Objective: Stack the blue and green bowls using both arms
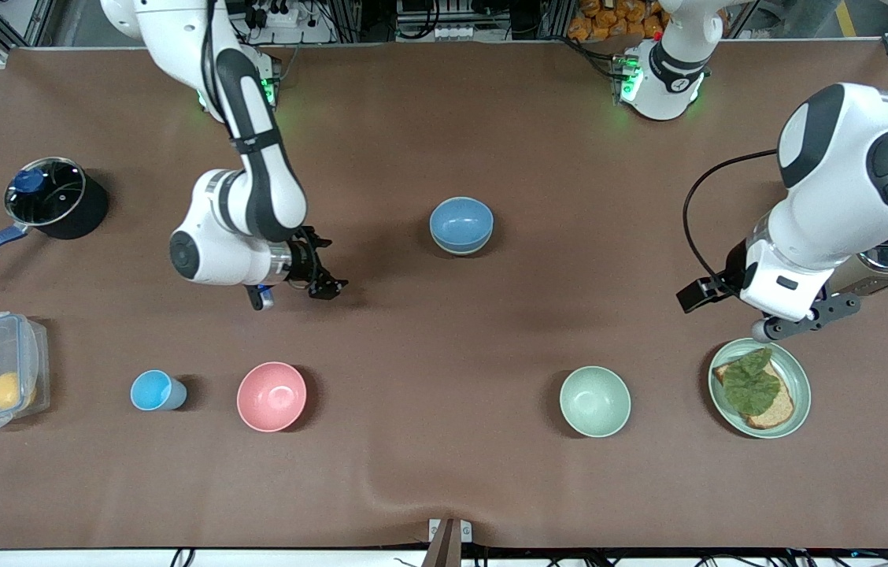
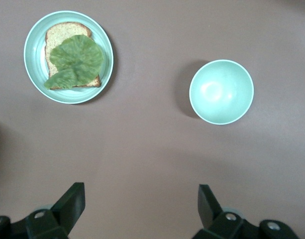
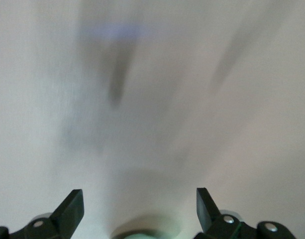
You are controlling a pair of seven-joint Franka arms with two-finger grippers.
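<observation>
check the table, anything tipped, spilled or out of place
Nothing stands out. The blue bowl sits in a green bowl, the other green bowl and pink bowl sit upright and apart, and the toast stays on its plate. The left gripper and right gripper are open and empty.

So the right arm comes down from its base at the top of the front view, elbow bent, wrist turned sideways toward the middle of the table. The right gripper (image 1: 327, 285) hangs low over the bare cloth with its fingers (image 3: 70, 209) spread wide, holding nothing. The left arm folds in over its own end of the table, wrist pointing down. The left gripper (image 2: 141, 205) is wide open too, also empty, fingers (image 2: 72, 201) well apart.
</observation>
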